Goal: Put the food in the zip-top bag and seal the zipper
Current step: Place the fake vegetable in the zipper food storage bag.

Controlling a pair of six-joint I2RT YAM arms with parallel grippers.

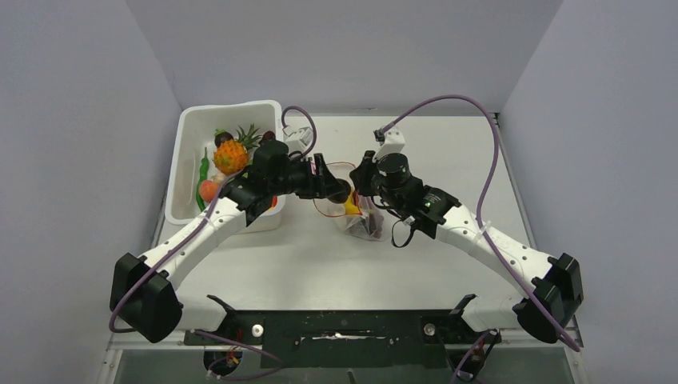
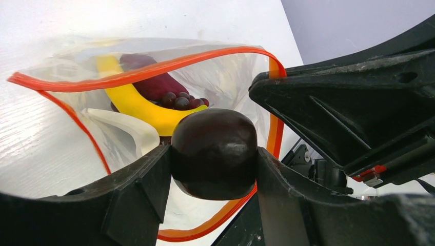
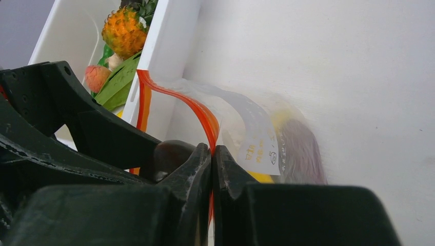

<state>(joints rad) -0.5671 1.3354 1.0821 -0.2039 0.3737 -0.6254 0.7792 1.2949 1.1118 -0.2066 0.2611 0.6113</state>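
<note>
Zip-top bag [image 1: 361, 222] lies on the bench [image 1: 304, 256] between both arms, mouth held open — banana [image 2: 138, 107] and grapes [image 2: 179, 100] inside. Right tool [image 3: 212, 154] is clamped tight on the zipper [image 3: 174, 97]. Left tool [image 2: 214, 154] is partly spread, gripping a dark round fruit [image 2: 214, 171] — right at the bag's mouth.

In the left wrist view, the near end of the banana [image 2: 138, 105] was hidden from us behind the dark round fruit [image 2: 214, 154], and the lower loop of the zipper [image 2: 128, 74] vanished behind the left gripper [image 2: 211, 148]. In the right wrist view, we saw the contents of the zip-top bag [image 3: 256, 128] only as a yellow and purple blur; the crown of the pineapple [image 3: 123, 31] was cut off by the top edge.
</note>
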